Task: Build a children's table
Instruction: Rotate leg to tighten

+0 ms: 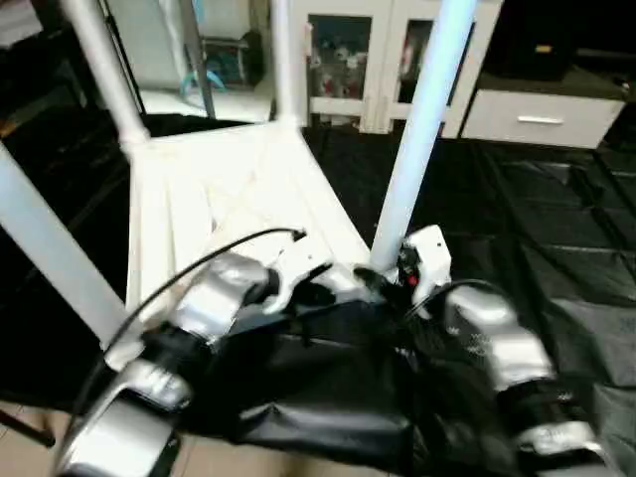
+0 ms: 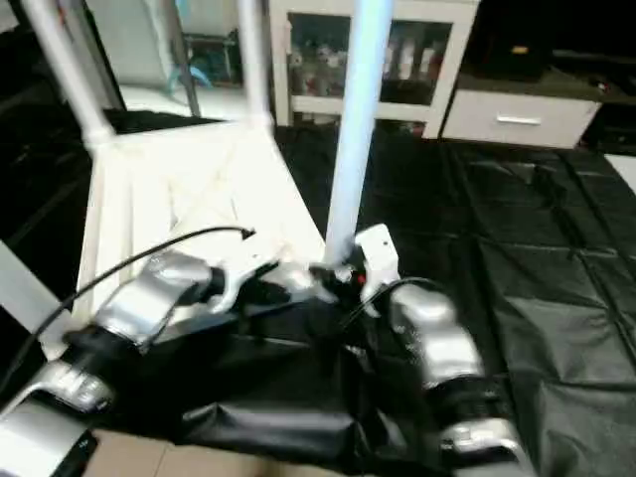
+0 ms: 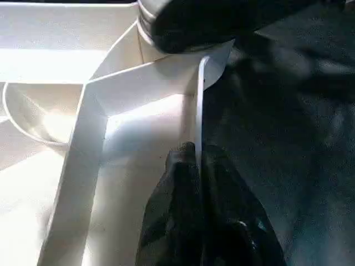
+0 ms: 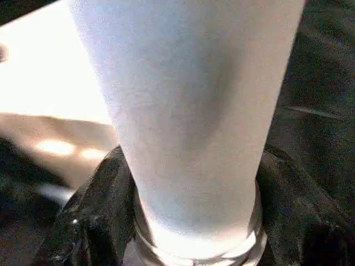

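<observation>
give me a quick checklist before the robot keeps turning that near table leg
1. Left gripper shut on the table top's rim: ok.
2. Right gripper around the base of the near leg, one finger on each side: ok.
3. Near leg upright in its corner socket: ok.
4. Leg screwed fully home: cannot tell.
5. Three other legs standing in the top: ok.

white table top [image 1: 229, 199] and legs [image 1: 422, 129], black floor sheet [image 1: 556, 248], black fingers [image 3: 194, 221].
</observation>
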### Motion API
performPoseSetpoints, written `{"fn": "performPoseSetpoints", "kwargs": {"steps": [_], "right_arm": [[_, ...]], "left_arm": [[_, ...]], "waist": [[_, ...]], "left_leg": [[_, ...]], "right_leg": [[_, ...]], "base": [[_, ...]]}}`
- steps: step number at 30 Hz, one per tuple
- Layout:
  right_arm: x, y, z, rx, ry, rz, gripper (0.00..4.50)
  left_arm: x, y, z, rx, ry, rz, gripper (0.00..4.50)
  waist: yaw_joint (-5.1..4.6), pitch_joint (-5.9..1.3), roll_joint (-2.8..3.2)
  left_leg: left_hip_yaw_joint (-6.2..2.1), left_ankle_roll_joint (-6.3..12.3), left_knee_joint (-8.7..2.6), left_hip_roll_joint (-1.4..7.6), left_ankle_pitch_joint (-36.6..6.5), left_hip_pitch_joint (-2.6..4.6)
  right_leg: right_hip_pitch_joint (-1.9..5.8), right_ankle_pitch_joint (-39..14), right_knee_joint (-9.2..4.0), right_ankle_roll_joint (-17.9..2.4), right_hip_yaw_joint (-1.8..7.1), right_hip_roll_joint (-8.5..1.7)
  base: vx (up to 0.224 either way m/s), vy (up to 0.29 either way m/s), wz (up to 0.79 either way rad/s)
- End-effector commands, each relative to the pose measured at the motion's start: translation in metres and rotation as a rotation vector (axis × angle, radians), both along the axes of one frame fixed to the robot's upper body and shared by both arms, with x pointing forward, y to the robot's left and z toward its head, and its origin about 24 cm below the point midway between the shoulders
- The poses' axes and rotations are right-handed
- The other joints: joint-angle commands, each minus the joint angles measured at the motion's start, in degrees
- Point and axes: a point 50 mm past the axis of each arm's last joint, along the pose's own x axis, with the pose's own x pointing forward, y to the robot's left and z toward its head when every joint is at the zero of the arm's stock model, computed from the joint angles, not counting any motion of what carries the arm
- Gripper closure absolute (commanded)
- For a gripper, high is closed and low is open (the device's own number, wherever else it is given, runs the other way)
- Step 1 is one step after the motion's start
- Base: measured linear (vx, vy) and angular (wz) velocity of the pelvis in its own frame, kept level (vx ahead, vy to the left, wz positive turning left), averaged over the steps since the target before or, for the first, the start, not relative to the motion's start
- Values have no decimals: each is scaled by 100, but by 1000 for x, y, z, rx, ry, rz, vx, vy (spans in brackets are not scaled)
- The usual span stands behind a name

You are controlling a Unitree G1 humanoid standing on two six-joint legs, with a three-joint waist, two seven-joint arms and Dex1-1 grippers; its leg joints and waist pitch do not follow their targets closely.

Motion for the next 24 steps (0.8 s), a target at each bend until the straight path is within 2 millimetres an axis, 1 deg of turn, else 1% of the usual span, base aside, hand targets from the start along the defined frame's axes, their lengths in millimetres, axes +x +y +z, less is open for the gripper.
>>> {"fn": "performPoseSetpoints", "kwargs": {"steps": [1, 2, 3, 4, 5, 6, 7, 8, 10, 11, 12, 13, 14, 15, 16, 17, 18, 19, 20, 21, 22, 23, 24], "right_arm": [[-5, 0, -20, -35, 113, -72, 181], [-3, 4, -21, -23, 124, -138, 181], [-2, 7, -22, -11, 134, -164, 181], [0, 13, -22, 19, 160, -224, 181], [1, 19, -24, 42, 191, -282, 181], [2, 22, -25, 47, 210, -310, 181], [2, 23, -26, 40, 217, -339, 181], [2, 25, -28, 1, 227, -412, 181], [4, 27, -28, -65, 202, -460, 181], [5, 28, -26, -99, 182, -479, 181], [5, 29, -25, -114, 169, -495, 181], [5, 29, -25, -114, 169, -495, 181], [7, 33, -21, -117, 141, -501, 181], [7, 33, -21, -117, 141, -501, 181], [8, 36, -20, -110, 137, -486, 181], [9, 39, -18, -115, 114, -462, 181], [9, 42, -15, -132, 88, -435, 181], [9, 44, -11, -131, 51, -408, 181], [9, 44, -10, -119, 42, -407, 181], [9, 44, -8, -115, 26, -395, 181], [9, 43, -6, -130, 1, -385, 147], [9, 40, -4, -143, -31, -393, 127], [9, 37, 0, -133, -43, -394, 113]], "left_arm": [[-2, 1, -13, 32, 40, 45, 450], [1, 0, -13, 31, 27, 67, 450], [2, -1, -12, 31, 21, 74, 450], [4, -4, -12, 32, 9, 91, 450], [6, -6, -12, 29, -1, 108, 450], [7, -7, -12, 28, -4, 118, 450], [8, -7, -13, 29, -6, 122, 450], [9, -8, -13, 31, -9, 135, 450], [9, -7, -14, 36, -12, 143, 450], [10, -6, -14, 38, -14, 148, 450], [10, -5, -14, 42, -15, 149, 450], [10, -5, -14, 42, -15, 149, 450], [10, -3, -15, 50, -17, 151, 450], [10, -3, -15, 50, -17, 151, 450], [10, -2, -15, 51, -17, 153, 450], [11, 0, -16, 54, -17, 154, 450], [10, 2, -16, 56, -18, 153, 450], [9, 4, -17, 57, -15, 148, 450], [9, 5, -17, 57, -13, 147, 450], [8, 6, -17, 57, -12, 144, 450], [8, 6, -18, 56, -9, 138, 450], [6, 7, -18, 55, -4, 131, 450], [6, 8, -19, 59, 0, 122, 450]], "waist": [[12, -212, -48], [-6, -213, -40], [-14, -218, -35], [-27, -220, -36], [-54, -223, -28], [-62, -225, -48], [-63, -226, -29], [-60, -231, -50], [-63, -228, -28], [-74, -237, -30], [-80, -238, -43], [-80, -238, -43], [-78, -243, -46], [-78, -243, -46], [-75, -246, -44], [-76, -246, -23], [-77, -245, 15], [-78, -249, 25], [-83, -244, 0], [-80, -248, -5], [-80, -251, 12], [-74, -255, -21], [-67, -254, -12]], "left_leg": [[-184, 55, -524, 301, -1729, -18], [-181, 63, -528, 304, -1693, -27], [-186, 61, -534, 302, -1678, -32], [-194, 50, -540, 307, -1659, -54], [-192, 4, -549, 304, -1669, -49], [-191, -2, -550, 303, -1674, -50], [-199, -11, -559, 307, -1678, -59], [-188, -24, -561, 312, -1652, -47], [-192, -71, -578, 315, -1685, -51], [-192, -152, -590, 316, -1737, -47], [-188, -158, -592, 315, -1749, -51], [-188, -158, -592, 315, -1749, -51], [-174, -136, -589, 310, -1738, -49], [-174, -136, -589, 310, -1738, -49], [-161, -100, -581, 309, -1715, -41], [-162, -97, -580, 310, -1717, -39], [-163, -107, -582, 310, -1715, -43], [-160, -110, -580, 308, -1677, -51], [-149, -89, -579, 311, -1659, -56], [-150, -76, -578, 312, -1627, -56], [-140, -48, -571, 311, -1548, -54], [-131, 3, -560, 305, -1438, -65], [-131, 27, -560, 308, -1366, -76]], "right_leg": [[171, -3286, -626, -548, 246, -409], [157, -3184, -623, -559, 255, -402], [162, -3117, -613, -585, 252, -401], [179, -3042, -597, -604, 250, -398], [161, -2953, -599, -626, 254, -398], [165, -2906, -590, -643, 250, -393], [176, -2825, -580, -664, 251, -399], [161, -2710, -583, -679, 260, -402], [154, -2564, -567, -710, 266, -396], [157, -2383, -543, -719, 268, -384], [160, -2322, -539, -724, 268, -380], [160, -2322, -539, -724, 268, -380], [164, -2110, -525, -764, 283, -387], [164, -2110, -525, -764, 283, -387], [166, -1979, -519, -819, 288, -384], [165, -1951, -515, -841, 288, -385], [173, -1908, -512, -853, 290, -385], [195, -1772, -500, -896, 287, -381], [198, -1740, -508, -901, 292, -381], [204, -1712, -497, -921, 292, -385], [211, -1633, -493, -959, 295, -384], [227, -1587, -487, -993, 296, -389], [236, -1561, -478, -1004, 300, -395]], "base": [[0, 0, 0], [0, 0, 0], [0, 0, 0], [0, 0, 0], [0, 0, 0], [0, 0, 0], [0, 0, 0], [0, 0, 0], [0, 0, 0], [0, 0, 0], [0, 0, 0], [0, 0, 0], [0, 0, 0], [0, 0, 0], [0, 0, 0], [0, 0, 0], [0, 0, 0], [0, 0, 0], [0, 0, 0], [0, 0, 0], [0, 0, 0], [0, 0, 0], [0, 0, 0]]}}
